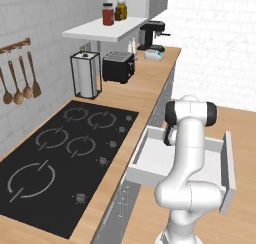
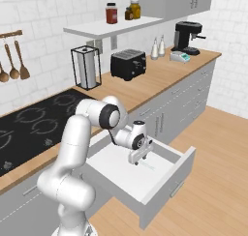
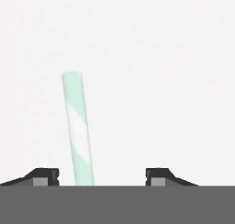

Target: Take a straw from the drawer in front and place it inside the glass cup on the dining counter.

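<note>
- The drawer [image 2: 167, 182] stands pulled out in the lower middle of the right base view, with its white inner box open to the top; in the left base view it lies at the lower right, partly behind the arm.
- The gripper [image 2: 139, 161] is low inside the drawer, near the centre of the right base view, pointing down at the white floor.
- The straw [image 3: 79, 131], mint green with white stripes, lies on the drawer floor. In the hand view it runs from the centre left down to the bottom edge, a little tilted.
- In the right base view the straw shows as a thin pale line just right of the gripper tips, too small to read well.
- The jaws stand apart: the two dark fingertips [image 3: 42, 176] rise at the lower left and lower right of the hand view, and the straw passes between them, closer to the left one. No pad touches it, as far as the view shows.
- The step in hand seems to be the grasp of the straw; nothing is held yet.
- The next move calls for closing the jaws evenly on the thin straw, then lifting it straight up, clear of the drawer walls.
- The straw is light and round, so it may roll or slip if one pad reaches it first.
</note>
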You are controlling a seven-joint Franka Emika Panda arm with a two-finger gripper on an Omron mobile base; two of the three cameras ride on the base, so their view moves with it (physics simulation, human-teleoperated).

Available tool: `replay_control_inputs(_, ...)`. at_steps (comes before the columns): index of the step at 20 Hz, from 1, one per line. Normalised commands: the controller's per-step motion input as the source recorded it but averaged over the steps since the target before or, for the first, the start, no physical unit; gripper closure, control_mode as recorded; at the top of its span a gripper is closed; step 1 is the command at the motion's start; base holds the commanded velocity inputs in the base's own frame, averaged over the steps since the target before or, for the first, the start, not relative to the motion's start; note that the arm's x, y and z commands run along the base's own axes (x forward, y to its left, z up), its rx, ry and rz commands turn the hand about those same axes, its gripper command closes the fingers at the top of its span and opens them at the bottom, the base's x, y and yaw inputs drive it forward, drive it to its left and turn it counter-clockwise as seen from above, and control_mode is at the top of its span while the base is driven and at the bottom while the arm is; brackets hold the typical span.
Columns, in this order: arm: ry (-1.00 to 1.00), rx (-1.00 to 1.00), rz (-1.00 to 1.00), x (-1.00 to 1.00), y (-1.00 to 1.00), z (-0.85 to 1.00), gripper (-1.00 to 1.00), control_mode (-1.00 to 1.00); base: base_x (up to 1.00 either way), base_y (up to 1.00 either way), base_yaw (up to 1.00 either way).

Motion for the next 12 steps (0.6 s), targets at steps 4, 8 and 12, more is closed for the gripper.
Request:
replay_control_inputs(4, -0.03, 0.00, 0.02, 0.00, 0.00, -0.29, 1.00, -1.00, 0.00, 0.00, 0.00)
replay_control_inputs(8, -0.05, 0.00, 0.02, 0.00, 0.00, -0.23, 1.00, -1.00, 0.00, 0.00, 0.00)
replay_control_inputs(12, -0.11, 0.00, 0.01, 0.00, 0.00, -0.13, 1.00, -1.00, 0.00, 0.00, 0.00)
